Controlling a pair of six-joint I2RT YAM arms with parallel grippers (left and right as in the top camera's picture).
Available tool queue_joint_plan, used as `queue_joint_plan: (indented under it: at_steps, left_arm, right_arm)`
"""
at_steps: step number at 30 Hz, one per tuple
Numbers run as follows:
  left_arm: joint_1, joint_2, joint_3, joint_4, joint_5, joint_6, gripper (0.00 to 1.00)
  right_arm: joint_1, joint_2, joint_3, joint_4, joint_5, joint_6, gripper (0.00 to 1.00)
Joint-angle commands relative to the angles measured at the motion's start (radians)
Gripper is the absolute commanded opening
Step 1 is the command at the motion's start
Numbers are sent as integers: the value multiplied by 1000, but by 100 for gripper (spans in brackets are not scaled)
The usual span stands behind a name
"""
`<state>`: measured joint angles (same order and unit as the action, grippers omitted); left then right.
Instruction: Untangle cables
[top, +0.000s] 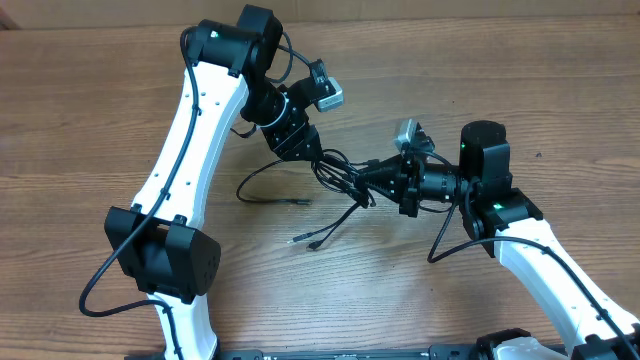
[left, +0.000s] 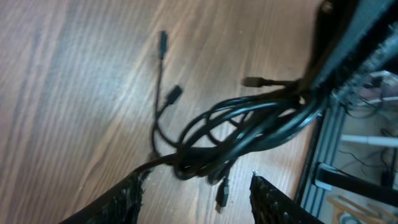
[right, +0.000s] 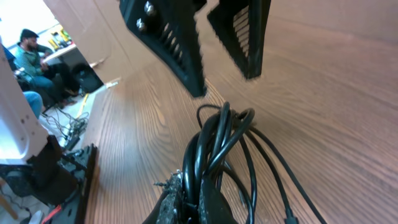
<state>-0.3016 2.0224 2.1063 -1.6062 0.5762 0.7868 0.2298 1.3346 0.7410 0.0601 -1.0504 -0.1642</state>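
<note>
Wood counter (top: 80, 80) overhead: two arms lean in toward one knot of cables (top: 340, 178). Left wrist: four plug tips poke out of the knot, and the left gripper (left: 196, 199) sits half-spread beside it. Right wrist: the right gripper (right: 191, 190) is clamped on the knot.

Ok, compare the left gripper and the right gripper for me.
The left gripper has its jaws apart; the right gripper is shut. The right gripper clamps the cables in a bundle; the left gripper grips nothing, its fingers open just short of the loops. Both point at the same tangle.
</note>
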Motion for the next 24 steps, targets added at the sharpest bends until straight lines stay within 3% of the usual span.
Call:
queue_joint_plan:
  at_steps: [1,7,14,19,23,24]
  left_arm:
    - [-5,1,7,-10,70,82,56]
    - [-7,1,7,-9,80,82,42]
    - [-8,1,7,-24,92,82,48]
    - [-8,1,7,-59,135,124,65]
    - [-8,1,7,-84,134,144,62]
    - [-8,1,7,-84,134,151,56]
  right_arm:
    - [-3,-1,19,43,-64,39,4]
    - [-3,-1,19,76,-96,64,4]
    - [-3,-1,19,104,-108,69,4]
    - [-3,-1,19,180,-119,91,4]
    - [-3,-1,19,217,-119,117,4]
    - [-3,-1,19,219,-119,117,4]
